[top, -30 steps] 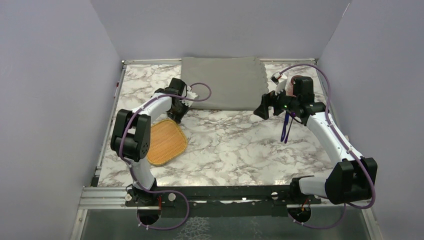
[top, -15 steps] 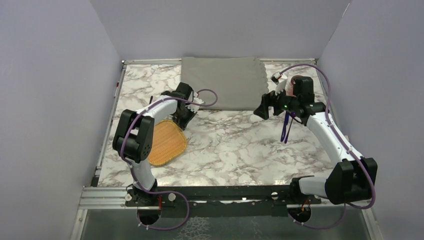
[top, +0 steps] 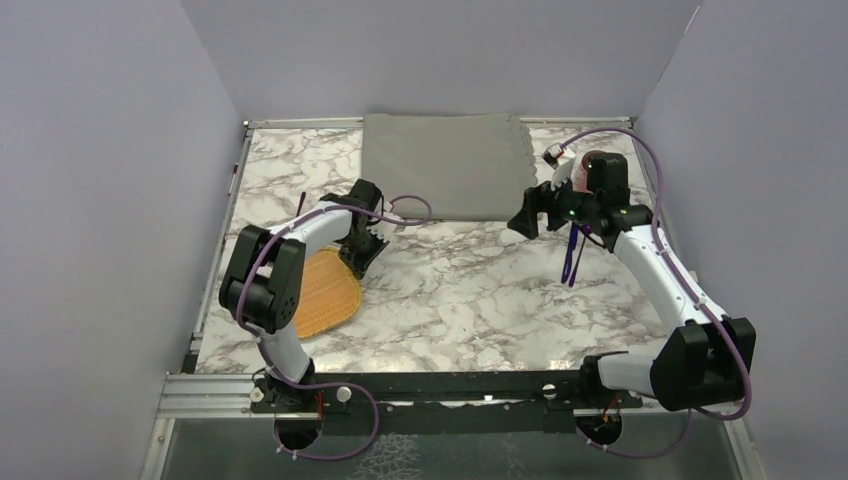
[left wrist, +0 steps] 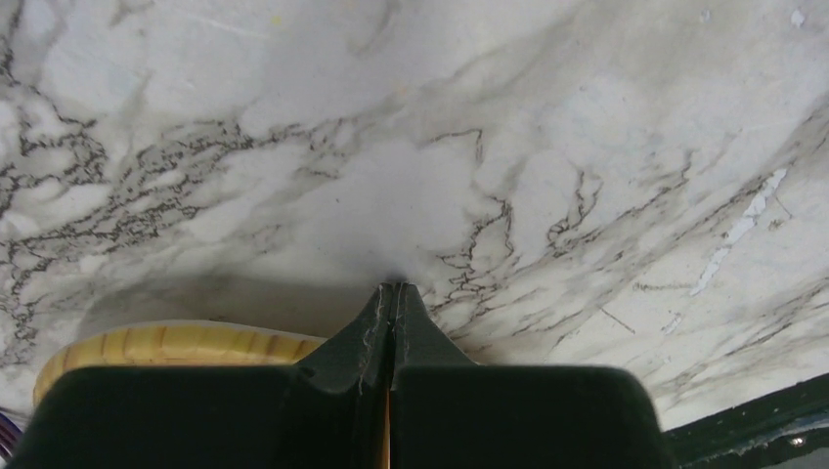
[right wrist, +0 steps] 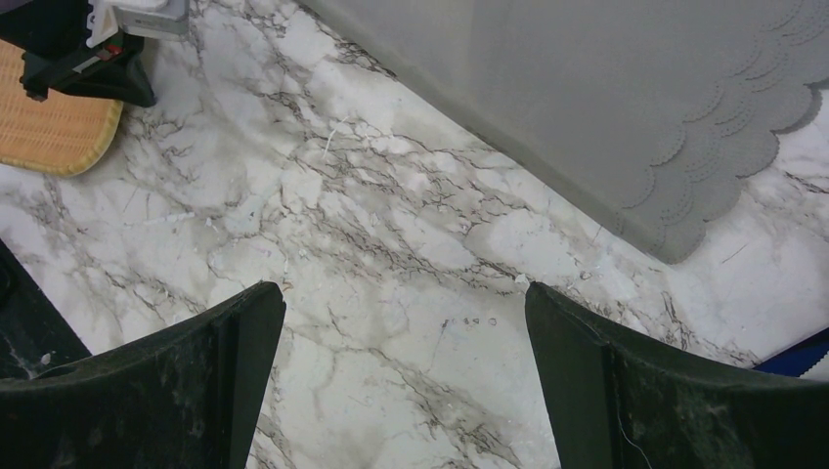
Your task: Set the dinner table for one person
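Room: plain pale lilac walls close in the bench on three sides; light is even.

Surface: the table fills the floor of this enclosure, the arm bases bolted at its near edge; top is flat, roughly square, white marble pattern with grey-black veining, glossy enough to show soft glare; metal edging runs along the far and left sides; a few pale scuffs show up close in the wrist views.

On it: grey mat with a scalloped right edge, lying flat against the far edge, about centre; yellow woven tray near the left side, well apart from the mat; dark blue item by the right arm, too small to identify.

Left gripper: fingers pressed together, tips meeting just over the marble; tray rim shows right beneath them; whether the rim is nipped I cannot tell.

Right gripper: jaws spread wide, nothing between them, hanging above bare marble just beside the mat's near right corner.
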Available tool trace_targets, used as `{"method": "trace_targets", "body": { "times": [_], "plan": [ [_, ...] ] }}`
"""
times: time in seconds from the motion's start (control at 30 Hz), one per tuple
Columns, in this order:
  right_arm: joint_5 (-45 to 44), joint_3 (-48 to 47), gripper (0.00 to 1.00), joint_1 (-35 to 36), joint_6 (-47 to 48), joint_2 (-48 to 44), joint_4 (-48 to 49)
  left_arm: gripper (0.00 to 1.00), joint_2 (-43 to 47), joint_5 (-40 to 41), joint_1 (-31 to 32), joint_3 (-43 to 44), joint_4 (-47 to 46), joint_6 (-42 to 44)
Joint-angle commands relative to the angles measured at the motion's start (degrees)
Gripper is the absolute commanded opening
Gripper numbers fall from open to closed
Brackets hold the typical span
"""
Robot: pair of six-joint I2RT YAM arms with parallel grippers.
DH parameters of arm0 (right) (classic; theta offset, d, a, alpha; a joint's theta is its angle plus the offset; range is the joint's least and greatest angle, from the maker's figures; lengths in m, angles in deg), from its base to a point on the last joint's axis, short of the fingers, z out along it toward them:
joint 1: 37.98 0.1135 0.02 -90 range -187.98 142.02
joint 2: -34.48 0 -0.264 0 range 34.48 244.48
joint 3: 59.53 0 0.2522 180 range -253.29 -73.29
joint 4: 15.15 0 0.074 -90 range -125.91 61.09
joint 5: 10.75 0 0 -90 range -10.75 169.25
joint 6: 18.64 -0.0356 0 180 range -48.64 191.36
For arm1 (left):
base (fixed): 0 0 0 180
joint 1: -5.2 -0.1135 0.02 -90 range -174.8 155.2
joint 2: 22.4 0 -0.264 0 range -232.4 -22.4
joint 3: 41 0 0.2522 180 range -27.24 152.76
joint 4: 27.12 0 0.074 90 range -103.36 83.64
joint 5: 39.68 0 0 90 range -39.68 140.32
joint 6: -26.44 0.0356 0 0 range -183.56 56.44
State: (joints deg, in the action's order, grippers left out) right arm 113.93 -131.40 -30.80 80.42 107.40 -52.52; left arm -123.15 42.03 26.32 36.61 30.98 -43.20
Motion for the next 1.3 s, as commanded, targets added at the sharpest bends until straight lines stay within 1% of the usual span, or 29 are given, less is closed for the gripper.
{"method": "trace_targets", "body": {
  "times": [0.0, 0.4, 0.53, 0.7, 0.97, 1.27],
  "plan": [
    [-0.2, -0.5, 0.98, 0.0, 0.7, -1.4, 0.7, 0.0, 3.5, 0.3, 0.2, -0.8, 4.0, 0.2],
    [0.0, -0.4, 0.98, 0.0, 0.7, -1.6, 0.7, 0.0, 8.8, 2.3, 0.2, -4.4, 7.2, 0.8],
    [0.0, -0.5, 0.98, 0.0, 0.6, -2.0, 0.7, 0.0, 9.1, 2.3, 0.2, -4.7, 7.5, 0.9],
    [-0.1, -0.4, 0.98, 0.0, 0.5, -2.4, 0.6, 0.0, 7.8, 1.2, 0.2, -3.0, 8.1, 0.4],
    [-0.1, -0.3, 0.98, 0.0, 0.6, -2.5, 0.7, 0.0, 7.8, 3.8, 0.2, -4.2, 9.4, 1.2],
    [0.0, -0.3, 0.98, 0.0, 0.5, -2.9, 0.7, 0.0, 8.2, 4.7, 0.2, -5.0, 12.1, 1.6]
  ]
}}
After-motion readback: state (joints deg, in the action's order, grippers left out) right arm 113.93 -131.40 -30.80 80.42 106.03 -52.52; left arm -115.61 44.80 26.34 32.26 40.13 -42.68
